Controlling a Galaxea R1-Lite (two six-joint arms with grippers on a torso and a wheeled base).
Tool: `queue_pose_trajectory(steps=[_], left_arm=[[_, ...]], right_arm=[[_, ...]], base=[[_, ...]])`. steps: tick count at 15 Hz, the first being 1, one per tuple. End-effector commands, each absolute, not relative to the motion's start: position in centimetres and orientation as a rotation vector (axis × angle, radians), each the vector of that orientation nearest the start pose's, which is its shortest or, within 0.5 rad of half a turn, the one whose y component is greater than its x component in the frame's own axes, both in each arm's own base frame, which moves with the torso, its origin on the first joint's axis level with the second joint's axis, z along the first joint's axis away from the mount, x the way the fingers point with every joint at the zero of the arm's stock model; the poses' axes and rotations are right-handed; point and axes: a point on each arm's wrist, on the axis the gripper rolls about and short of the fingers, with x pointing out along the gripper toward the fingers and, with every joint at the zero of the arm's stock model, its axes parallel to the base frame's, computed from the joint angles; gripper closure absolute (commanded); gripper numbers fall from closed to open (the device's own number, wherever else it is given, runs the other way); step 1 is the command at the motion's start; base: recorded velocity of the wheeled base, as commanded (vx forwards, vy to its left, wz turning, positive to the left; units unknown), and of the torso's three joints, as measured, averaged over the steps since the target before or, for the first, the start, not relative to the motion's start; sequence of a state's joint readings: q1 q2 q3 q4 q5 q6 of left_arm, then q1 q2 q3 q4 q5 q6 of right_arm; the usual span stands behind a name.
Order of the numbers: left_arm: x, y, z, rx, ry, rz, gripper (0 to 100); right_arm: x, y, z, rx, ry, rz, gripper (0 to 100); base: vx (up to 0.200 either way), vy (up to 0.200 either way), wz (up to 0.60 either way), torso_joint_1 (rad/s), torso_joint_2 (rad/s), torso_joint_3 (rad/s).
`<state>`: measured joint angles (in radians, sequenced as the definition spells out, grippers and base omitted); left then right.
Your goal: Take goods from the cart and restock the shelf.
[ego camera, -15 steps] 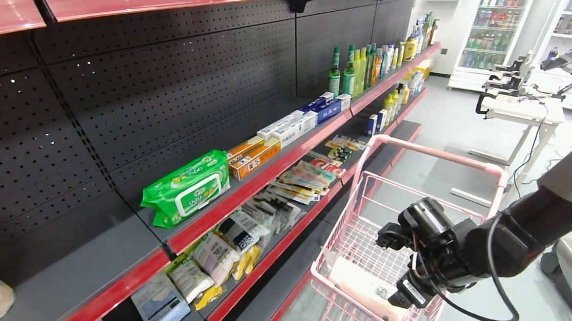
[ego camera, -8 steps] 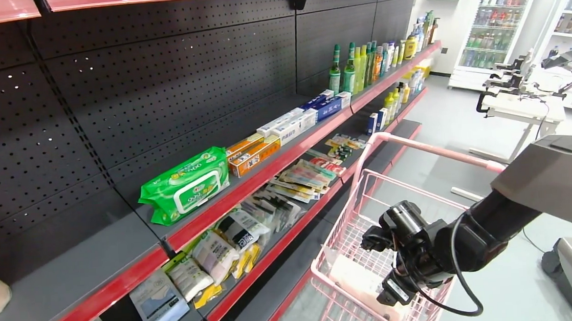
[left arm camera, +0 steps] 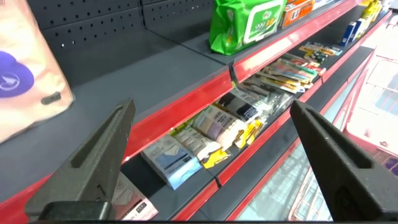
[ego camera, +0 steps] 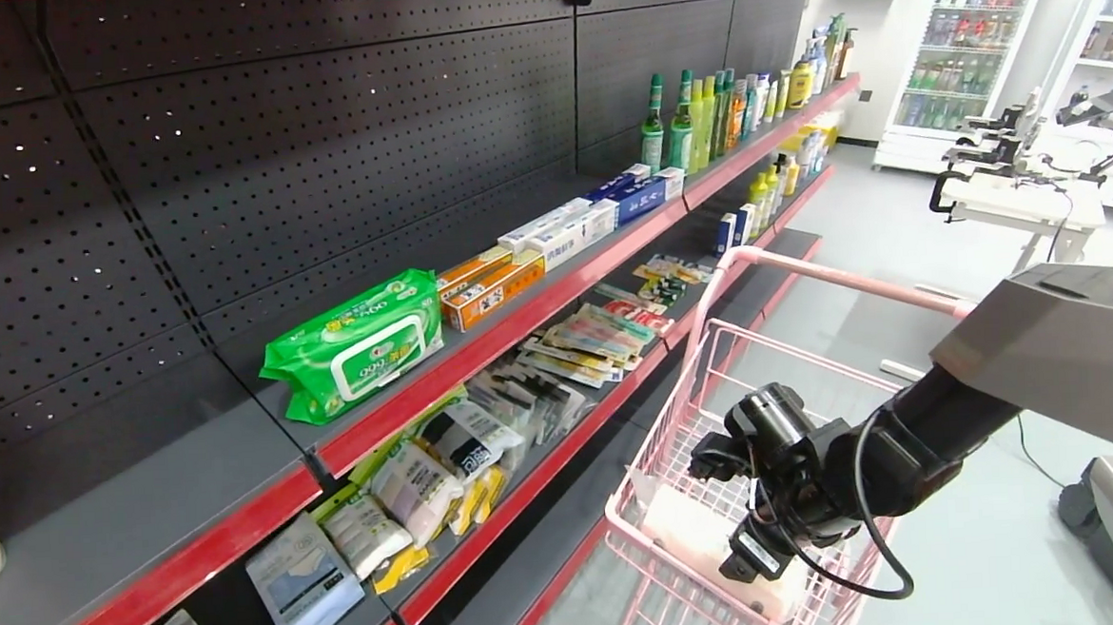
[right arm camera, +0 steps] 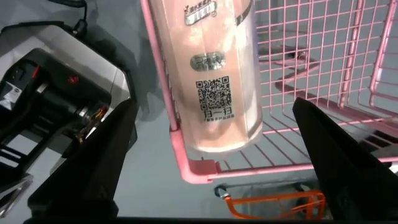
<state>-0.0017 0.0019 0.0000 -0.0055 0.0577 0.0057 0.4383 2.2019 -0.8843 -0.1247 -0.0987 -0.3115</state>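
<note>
Right gripper (right arm camera: 212, 109) nearer pale pack (right arm camera: 214, 37) in cart (ego camera: 831, 279) (fingers (right arm camera: 93, 162) apart)

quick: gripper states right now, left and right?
Left gripper: jaws open, empty, facing the red-edged grey shelf.
Right gripper: jaws open, holding nothing, over the pale pink wrapped roll pack in the pink wire cart.

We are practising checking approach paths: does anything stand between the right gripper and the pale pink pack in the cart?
Nothing visible does. The right gripper is open above the pale pink pack, which lies uncovered in a corner of the pink cart; only the cart's wire wall runs close alongside it.
</note>
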Motion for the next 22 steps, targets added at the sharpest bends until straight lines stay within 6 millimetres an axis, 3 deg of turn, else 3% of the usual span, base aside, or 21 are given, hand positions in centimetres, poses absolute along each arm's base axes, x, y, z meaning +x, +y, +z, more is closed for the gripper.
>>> queue_pose_trajectory(steps=[1,8,13,22], left_arm=[[-2.3,0.1,7.6,0.006,-0.004,0.057,0],[-2.3,0.1,7.6,0.006,-0.004,0.057,0],[-2.3,0.1,7.6,0.006,-0.004,0.057,0],[-2.3,0.1,7.6,0.006,-0.004,0.057,0]], right_arm=[[30.3,14.5,-0.3,-0.591,1.097,0.495,0],[32.1,15.3,-1.0,-0.574,1.071,0.539,0],[33.5,15.5,-2.0,-0.599,1.058,0.567,0],[34.5,15.0,-3.9,-0.592,1.091,0.554,0]], base=[[0.000,0.000,0.00,-0.149,0.34,0.188],[0.000,0.000,0.00,-0.125,0.29,0.162],[0.000,0.000,0.00,0.000,0.00,0.000],[0.000,0.000,0.00,0.000,0.00,0.000]])
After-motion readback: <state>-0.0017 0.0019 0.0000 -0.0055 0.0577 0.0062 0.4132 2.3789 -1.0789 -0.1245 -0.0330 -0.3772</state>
